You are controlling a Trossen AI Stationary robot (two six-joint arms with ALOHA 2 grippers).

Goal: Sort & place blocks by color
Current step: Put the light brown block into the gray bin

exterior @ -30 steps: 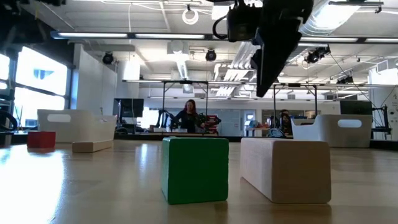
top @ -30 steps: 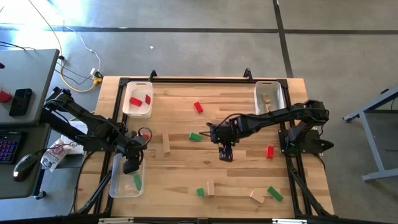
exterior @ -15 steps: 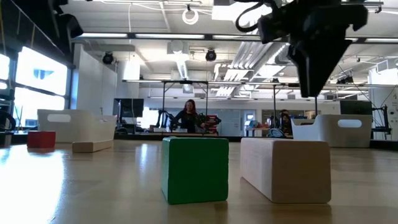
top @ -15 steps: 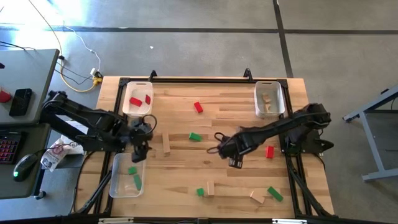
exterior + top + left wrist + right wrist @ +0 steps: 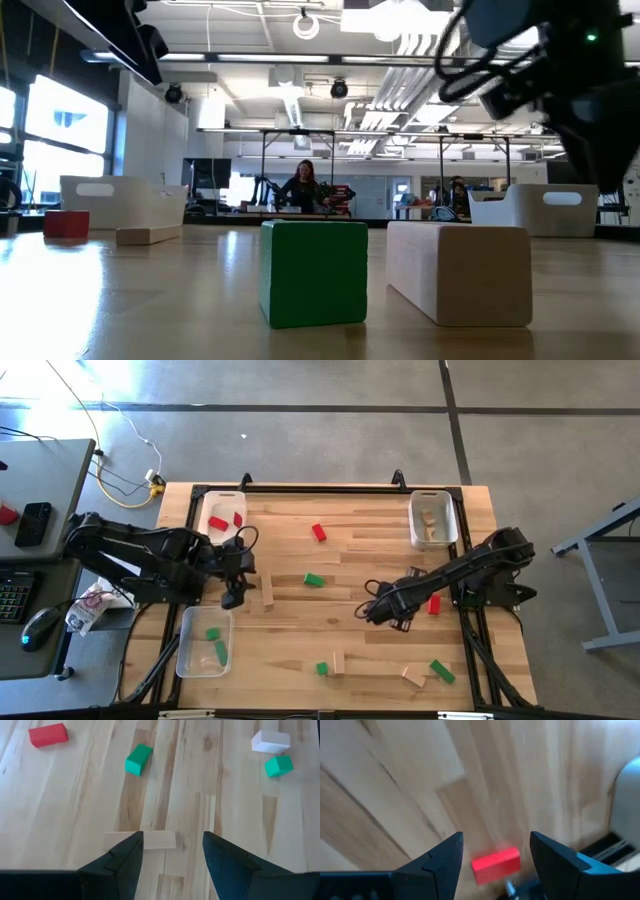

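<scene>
Left gripper (image 5: pixel 236 598): fingers spread and empty, hovering with a plain wood block (image 5: pixel 140 840) just ahead, partly hidden behind one fingertip; a green block (image 5: pixel 138 759) and a red block (image 5: pixel 47 734) lie farther on. Right gripper (image 5: pixel 492 851): fingers spread, empty, a red block (image 5: pixel 496 864) framed between them on the table, its outline blurred. In the low view both claws are cut off; a green cube (image 5: pixel 313 271), a red block and two wood blocks (image 5: pixel 459 271) read clearly.

Red, green and plain wood blocks (image 5: pixel 314 580) scattered flat across table and trays.
</scene>
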